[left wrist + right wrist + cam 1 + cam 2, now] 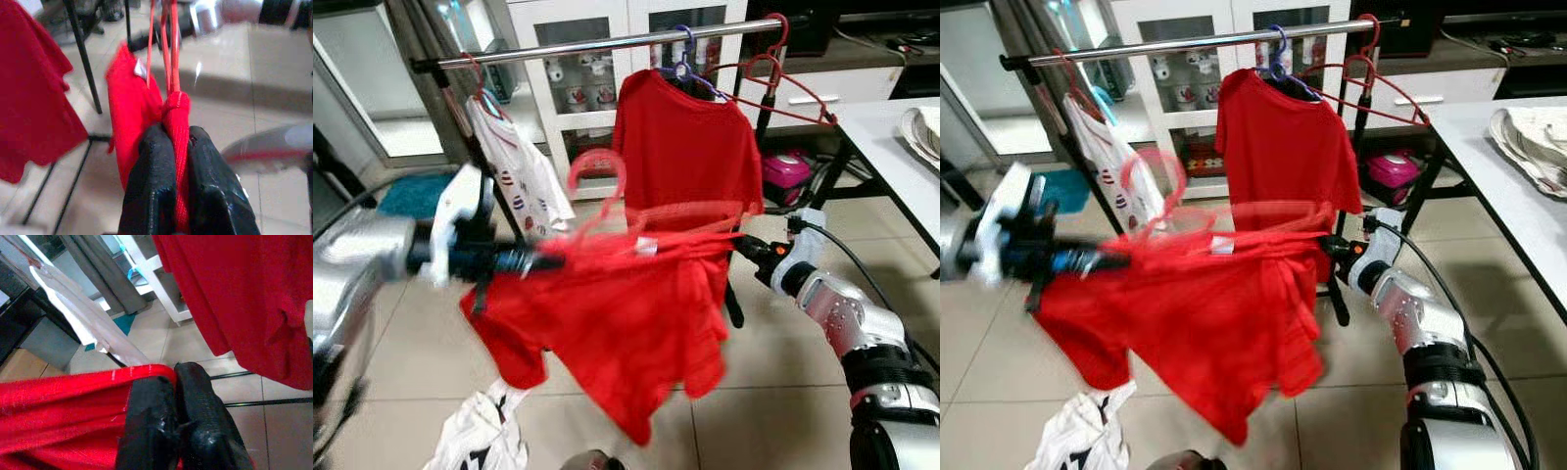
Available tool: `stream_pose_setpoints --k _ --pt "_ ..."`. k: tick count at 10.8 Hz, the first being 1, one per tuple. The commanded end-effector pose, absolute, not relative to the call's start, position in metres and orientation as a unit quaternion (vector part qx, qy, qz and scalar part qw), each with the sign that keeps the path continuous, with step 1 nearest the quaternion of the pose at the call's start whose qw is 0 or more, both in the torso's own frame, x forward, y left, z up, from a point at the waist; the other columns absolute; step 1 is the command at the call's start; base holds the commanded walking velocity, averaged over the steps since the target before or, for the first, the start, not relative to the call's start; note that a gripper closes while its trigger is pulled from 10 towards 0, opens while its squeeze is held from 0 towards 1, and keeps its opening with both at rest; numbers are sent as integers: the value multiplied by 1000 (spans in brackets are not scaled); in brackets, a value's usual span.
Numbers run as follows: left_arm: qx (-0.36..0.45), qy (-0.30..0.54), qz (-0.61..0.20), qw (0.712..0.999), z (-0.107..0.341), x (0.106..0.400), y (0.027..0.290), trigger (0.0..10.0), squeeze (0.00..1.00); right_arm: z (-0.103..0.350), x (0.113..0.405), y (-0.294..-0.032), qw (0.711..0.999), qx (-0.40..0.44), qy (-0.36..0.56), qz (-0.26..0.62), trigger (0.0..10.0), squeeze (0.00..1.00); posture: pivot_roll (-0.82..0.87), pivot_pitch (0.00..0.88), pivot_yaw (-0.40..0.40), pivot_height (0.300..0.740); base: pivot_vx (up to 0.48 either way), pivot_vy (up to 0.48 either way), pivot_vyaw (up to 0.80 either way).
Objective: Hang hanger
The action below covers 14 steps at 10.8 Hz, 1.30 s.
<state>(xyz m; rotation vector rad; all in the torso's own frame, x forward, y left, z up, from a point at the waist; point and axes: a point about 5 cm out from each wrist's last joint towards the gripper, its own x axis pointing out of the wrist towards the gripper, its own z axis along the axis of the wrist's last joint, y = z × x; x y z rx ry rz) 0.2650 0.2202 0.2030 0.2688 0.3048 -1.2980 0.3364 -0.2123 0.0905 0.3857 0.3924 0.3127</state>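
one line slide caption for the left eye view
Both grippers, left and right, hold a red shirt on its hanger below the rail.

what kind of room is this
Probably a living or utility area of a home used for drying laundry: a metal clothes rail with a red shirt hanging on it, white glass-door cabinets behind, a tiled floor, and clothing lying on it.

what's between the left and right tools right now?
A red shirt on a red hanger spans from the left tool to the right tool, each shut on an end; seen in both eye views.
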Motion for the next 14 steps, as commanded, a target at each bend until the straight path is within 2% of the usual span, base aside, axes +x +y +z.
stream_pose_setpoints --k 1,3,6,7,10,12,13,14 --pt "192 164 -540 803 224 260 258 0 0 102 321 -301 974 136 180 -29 0 0 -14 0 108 740 0 0 0" --pt "251 210 -498 803 211 261 269 0 0 122 328 -311 981 108 156 -33 0 0 -15 0 104 740 0 0 0" --pt "308 248 -460 795 198 266 276 0 0 144 338 -308 989 82 125 -15 0 0 -17 0 105 740 0 0 0" --pt "336 270 -418 799 187 275 281 0 0 154 344 -292 991 78 108 24 0 0 -16 0 108 740 0 0 0" --pt "342 290 -404 798 170 290 272 0 0 173 351 -249 989 44 84 109 0 0 -18 0 112 740 0 0 0" --pt "342 296 -405 795 164 299 265 0 0 180 351 -229 986 -8 78 147 0 0 -20 0 113 740 0 0 0" --pt "344 300 -420 785 158 307 255 0 0 186 347 -203 977 -62 72 191 0 0 -22 0 112 740 0 0 0" --pt "347 298 -429 779 155 311 249 0 0 187 344 -188 971 -81 69 216 0 0 -24 0 114 740 0 0 0"
